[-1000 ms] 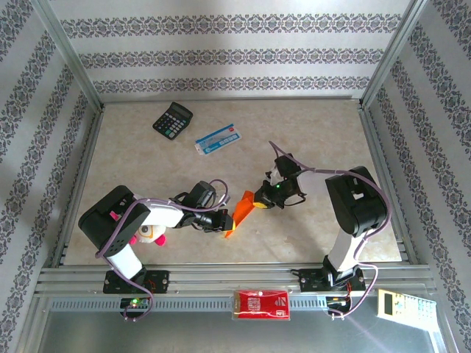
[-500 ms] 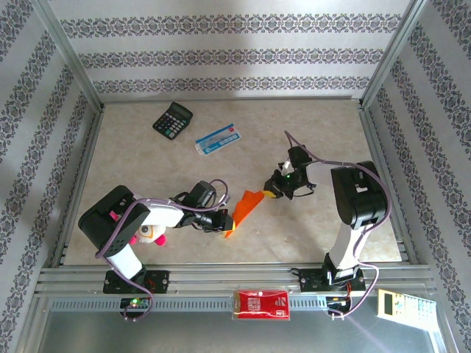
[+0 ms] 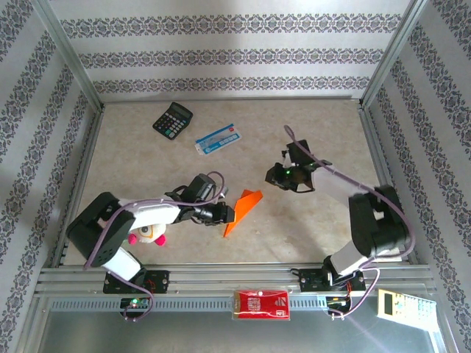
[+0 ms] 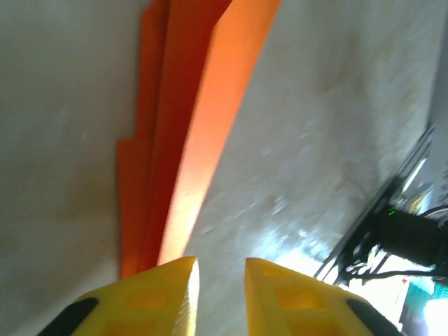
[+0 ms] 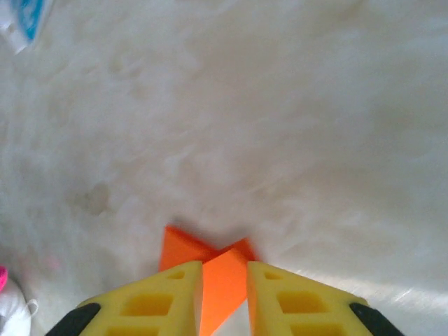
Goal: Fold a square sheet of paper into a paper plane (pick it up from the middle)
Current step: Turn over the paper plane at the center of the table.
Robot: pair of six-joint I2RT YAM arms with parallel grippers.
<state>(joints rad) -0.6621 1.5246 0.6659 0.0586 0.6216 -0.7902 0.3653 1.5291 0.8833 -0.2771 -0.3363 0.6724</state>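
1. Where the top camera looks down, one orange paper plane (image 3: 243,209) lies flat on the table (image 3: 316,132). The left gripper (image 3: 228,214) sits just beside the plane, and the right gripper (image 3: 272,175) stands apart from it. One calculator (image 3: 172,118) and one blue-and-white packet (image 3: 218,138) lie well beyond the plane.
2. At the left wrist, the left gripper's (image 4: 220,269) two yellow fingers are slightly parted and grasp nothing, with the plane (image 4: 189,126) just ahead.
3. At the right wrist, the right gripper's (image 5: 224,269) two fingers are likewise parted and empty, and the plane (image 5: 183,250) shows beyond their gap.
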